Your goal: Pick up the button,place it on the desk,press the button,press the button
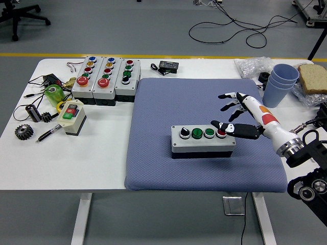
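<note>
On the blue mat (153, 153), mid-bench, sits the button box (203, 139). Right hand (239, 115) hovers at its right end, fingers spread, holding nothing. I'd curl all but one finger, come straight down on one cap w/ light force.
</note>
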Controlling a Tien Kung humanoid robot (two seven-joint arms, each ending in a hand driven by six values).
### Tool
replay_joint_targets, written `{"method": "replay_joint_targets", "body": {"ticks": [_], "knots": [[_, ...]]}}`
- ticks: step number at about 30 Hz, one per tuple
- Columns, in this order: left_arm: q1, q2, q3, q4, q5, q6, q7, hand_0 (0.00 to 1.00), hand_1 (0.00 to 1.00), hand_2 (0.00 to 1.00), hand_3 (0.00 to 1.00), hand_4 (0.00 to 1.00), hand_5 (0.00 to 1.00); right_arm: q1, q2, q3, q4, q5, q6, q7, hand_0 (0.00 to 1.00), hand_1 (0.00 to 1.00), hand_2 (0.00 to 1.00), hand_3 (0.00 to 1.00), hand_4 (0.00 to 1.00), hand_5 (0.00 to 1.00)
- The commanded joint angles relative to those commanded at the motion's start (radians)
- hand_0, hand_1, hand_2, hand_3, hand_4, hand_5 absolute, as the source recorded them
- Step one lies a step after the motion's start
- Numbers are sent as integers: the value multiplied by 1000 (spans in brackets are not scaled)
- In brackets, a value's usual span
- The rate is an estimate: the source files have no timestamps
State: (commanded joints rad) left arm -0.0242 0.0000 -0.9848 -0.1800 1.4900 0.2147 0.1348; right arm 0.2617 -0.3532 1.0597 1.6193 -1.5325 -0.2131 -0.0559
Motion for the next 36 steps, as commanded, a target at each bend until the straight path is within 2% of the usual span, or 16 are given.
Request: {"method": "replay_joint_targets", "body": {"ticks": [1,3,6,7,12,13,25,27,36], "knots": [[0,0,0,0,1,0,0,602,633,678,547,365,702,-2,2,-1,-1,39,-16,21,711,649,732,786,862,411],[1,0,2,0,1,-1,0,602,633,678,547,365,702,-6,8,-3,-5,124,-59,70,711,649,732,786,862,411],[2,0,2,0,1,-2,0,602,633,678,547,365,702,-9,13,5,-13,253,-79,97,711,649,732,786,862,411],[2,0,2,0,2,-2,0,603,633,678,547,365,702,-10,15,9,-17,299,-83,102,763,714,763,765,849,402],[1,0,7,0,-11,1,-2,603,633,678,547,365,702,-20,20,47,-62,507,-87,110,763,714,763,765,849,402],[0,0,7,0,-12,2,-2,603,633,678,547,365,702,-21,22,51,-67,546,-86,106,746,700,721,718,814,378],[-5,0,14,0,-24,4,-4,601,634,678,548,363,701,-35,43,60,-138,1043,-66,104,724,678,700,689,797,362],[-6,0,13,0,-23,3,-3,601,634,678,548,363,701,-36,44,60,-146,1084,-63,104,724,678,700,689,797,362],[-7,0,20,0,-33,5,-6,601,633,677,548,362,700,-39,46,72,-171,1098,-51,106,709,663,687,681,805,367]]}}
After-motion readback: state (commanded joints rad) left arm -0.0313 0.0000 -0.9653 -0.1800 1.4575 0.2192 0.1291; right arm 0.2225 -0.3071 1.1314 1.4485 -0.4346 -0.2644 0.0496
